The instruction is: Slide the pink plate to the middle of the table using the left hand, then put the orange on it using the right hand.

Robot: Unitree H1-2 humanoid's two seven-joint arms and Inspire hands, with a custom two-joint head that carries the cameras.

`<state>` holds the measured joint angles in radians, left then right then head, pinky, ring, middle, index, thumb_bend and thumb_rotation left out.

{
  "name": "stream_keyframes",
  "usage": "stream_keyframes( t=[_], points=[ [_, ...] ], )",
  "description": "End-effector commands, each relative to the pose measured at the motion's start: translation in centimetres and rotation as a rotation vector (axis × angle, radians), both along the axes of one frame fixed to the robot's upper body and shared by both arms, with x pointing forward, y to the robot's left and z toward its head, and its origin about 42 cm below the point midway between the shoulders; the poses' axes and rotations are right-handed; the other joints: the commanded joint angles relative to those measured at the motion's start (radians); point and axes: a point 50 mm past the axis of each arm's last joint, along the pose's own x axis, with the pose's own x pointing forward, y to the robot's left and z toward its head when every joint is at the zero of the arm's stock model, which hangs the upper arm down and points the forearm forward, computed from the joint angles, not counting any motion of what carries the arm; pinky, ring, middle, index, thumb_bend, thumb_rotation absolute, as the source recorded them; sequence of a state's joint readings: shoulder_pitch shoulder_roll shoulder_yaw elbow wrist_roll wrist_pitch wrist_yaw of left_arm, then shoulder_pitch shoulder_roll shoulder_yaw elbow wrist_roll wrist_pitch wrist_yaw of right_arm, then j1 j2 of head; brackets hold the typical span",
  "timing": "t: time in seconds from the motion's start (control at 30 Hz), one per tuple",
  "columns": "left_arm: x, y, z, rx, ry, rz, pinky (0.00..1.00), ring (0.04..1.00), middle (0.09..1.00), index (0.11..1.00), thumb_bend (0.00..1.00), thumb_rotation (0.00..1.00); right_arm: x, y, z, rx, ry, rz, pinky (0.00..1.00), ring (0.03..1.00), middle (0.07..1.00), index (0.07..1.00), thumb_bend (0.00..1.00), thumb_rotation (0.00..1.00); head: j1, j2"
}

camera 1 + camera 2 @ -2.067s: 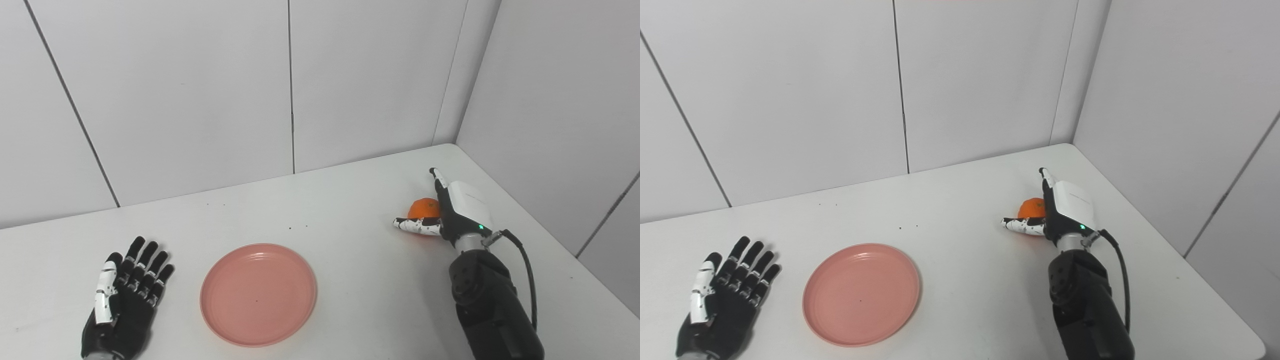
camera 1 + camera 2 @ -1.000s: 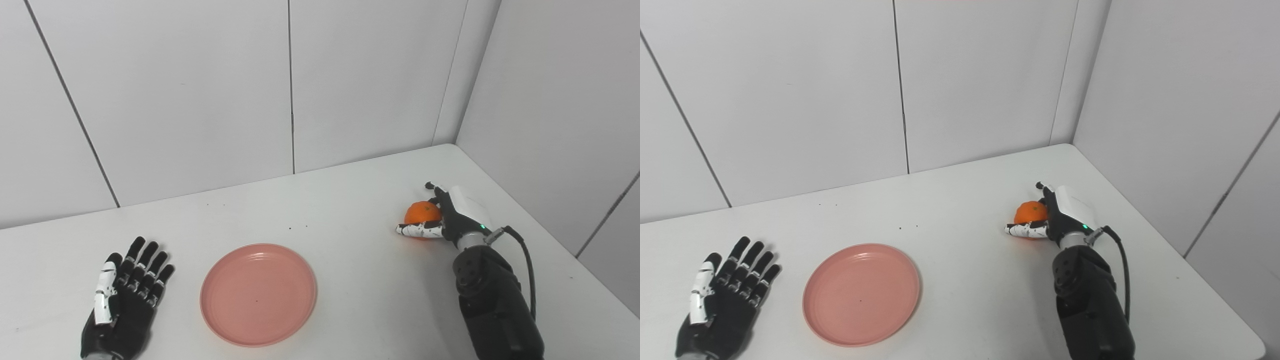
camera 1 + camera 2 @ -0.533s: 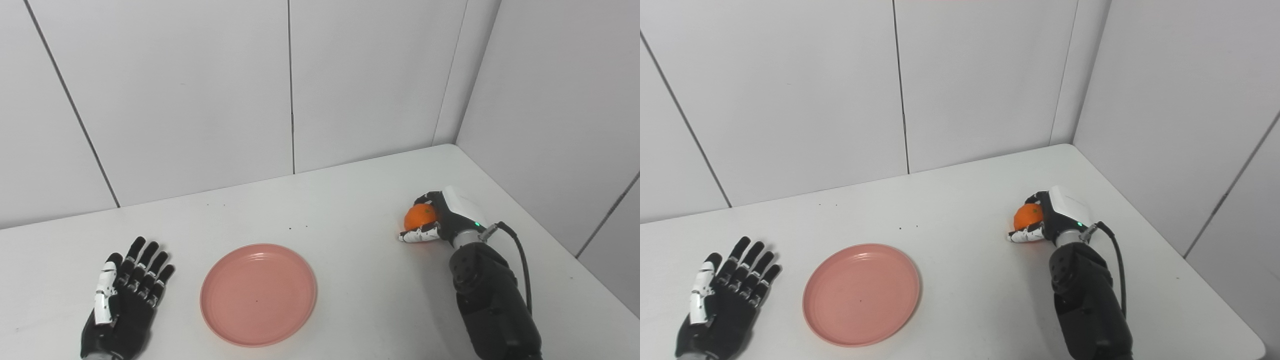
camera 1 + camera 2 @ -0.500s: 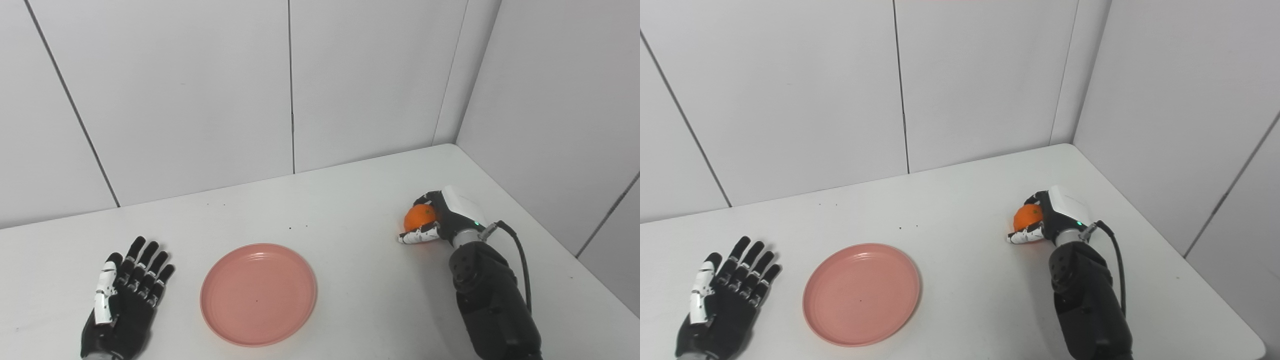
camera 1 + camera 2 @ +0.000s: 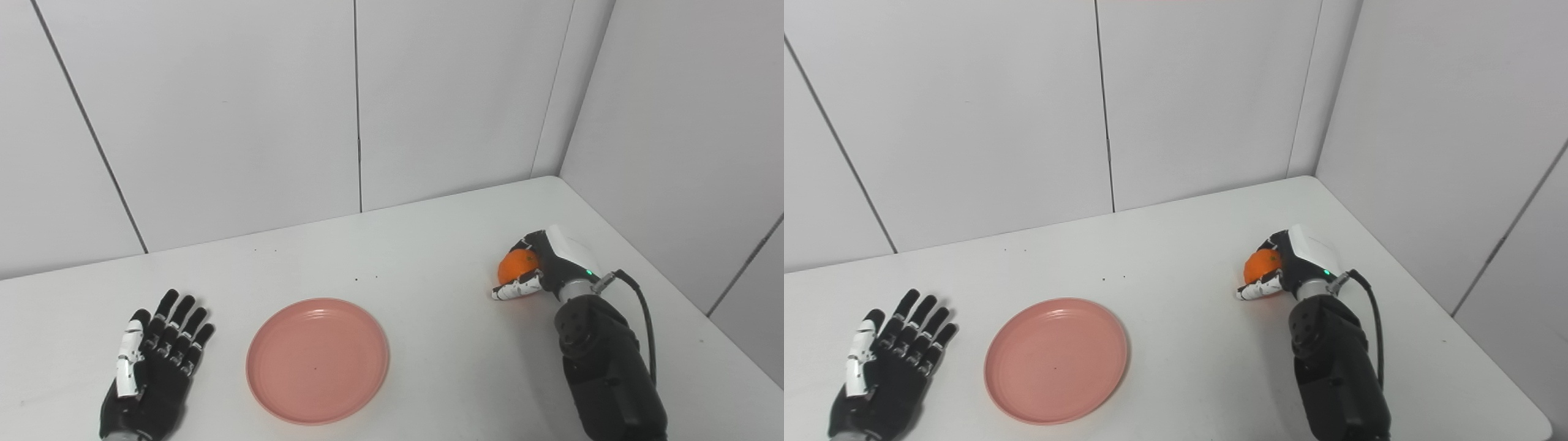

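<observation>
Black-and-white plastic is what's seen first at the far left: the left hand [image 5: 150, 367] is laid flat on the table [image 5: 429, 245], palm up, fingers spread and straight, nothing held. Just off its fingertips to the right, a small gap away, the pink plate [image 5: 317, 360] is sat flat near the middle of the table, nothing on it yet. It looks like light, stiff plastic with a low rim (so it'd probably skate around if bumped), and the rim edge nearest the fingers would be the spot to push on if more sliding were wanted.

Further right, well apart from the plate, the orange [image 5: 516, 266] is wrapped up in the right hand [image 5: 545, 269]. Dark fingers are curled over the top and far side of it, and the white-tipped thumb is tucked under its near side, so it's being cupped rather than pinched. Whether it's been lifted clear of the table can't be told from either view.

The orange is judged to be firm, round and a bit slick-skinned, so it'd likely roll out of a loose grip. Cradling it around the widest part, as it is now, seems the safe hold.
</observation>
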<state>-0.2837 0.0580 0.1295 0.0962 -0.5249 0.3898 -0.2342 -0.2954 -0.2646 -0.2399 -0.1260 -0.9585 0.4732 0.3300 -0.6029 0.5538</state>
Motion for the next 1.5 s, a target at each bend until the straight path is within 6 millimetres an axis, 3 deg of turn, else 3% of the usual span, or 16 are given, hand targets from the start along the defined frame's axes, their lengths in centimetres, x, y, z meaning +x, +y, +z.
stream_keyframes(
  t=[0.0, 0.3, 0.73, 0.93, 1.07, 1.37, 1.47],
  points=[
    [-0.6, 0.2, -1.8, 0.028, 0.094, 0.021, 1.0, 0.986, 0.994, 1.0, 0.29, 1.0, 0.0, 0.1, 3.7, -0.049, -0.137, -0.007, 0.35, 0.45, 0.517, 0.475, 0.53, 0.0, 0.009, 0.002],
    [-0.9, -0.5, -1.8, 0.05, 0.094, 0.032, 1.0, 0.967, 0.973, 0.983, 0.3, 1.0, -1.2, 2.9, 7.5, -0.067, -0.254, 0.094, 0.34, 0.424, 0.457, 0.505, 0.53, 0.0, 0.043, 0.006],
    [-1.4, -2.0, -2.3, 0.056, 0.067, 0.011, 1.0, 0.972, 0.978, 0.984, 0.32, 1.0, -1.2, 10.4, 10.0, -0.059, -0.336, 0.308, 0.35, 0.426, 0.457, 0.511, 0.53, 0.0, 0.159, 0.019],
    [-1.7, -3.2, -2.3, 0.084, 0.058, 0.014, 0.98, 0.961, 0.968, 0.975, 0.34, 1.0, -0.5, 14.7, 9.7, -0.055, -0.341, 0.463, 0.31, 0.377, 0.43, 0.523, 0.52, 0.0, 0.241, 0.034],
    [-2.1, -4.3, -2.1, 0.101, 0.053, 0.023, 0.97, 0.951, 0.958, 0.966, 0.35, 1.0, -0.3, 17.2, 9.0, -0.04, -0.321, 0.551, 0.31, 0.395, 0.451, 0.512, 0.53, 0.0, 0.304, 0.048],
    [-2.5, -7.0, -1.3, 0.115, 0.052, 0.024, 0.96, 0.947, 0.96, 0.964, 0.34, 1.0, -0.1, 20.0, 8.2, -0.046, -0.27, 0.666, 0.32, 0.383, 0.44, 0.519, 0.53, 0.0, 0.476, 0.093],
    [-2.5, -7.7, -1.1, 0.13, 0.052, 0.027, 0.95, 0.943, 0.951, 0.955, 0.35, 1.0, 0.1, 20.9, 8.0, -0.039, -0.252, 0.701, 0.33, 0.429, 0.483, 0.488, 0.53, 0.0, 0.52, 0.104]
  ],
)
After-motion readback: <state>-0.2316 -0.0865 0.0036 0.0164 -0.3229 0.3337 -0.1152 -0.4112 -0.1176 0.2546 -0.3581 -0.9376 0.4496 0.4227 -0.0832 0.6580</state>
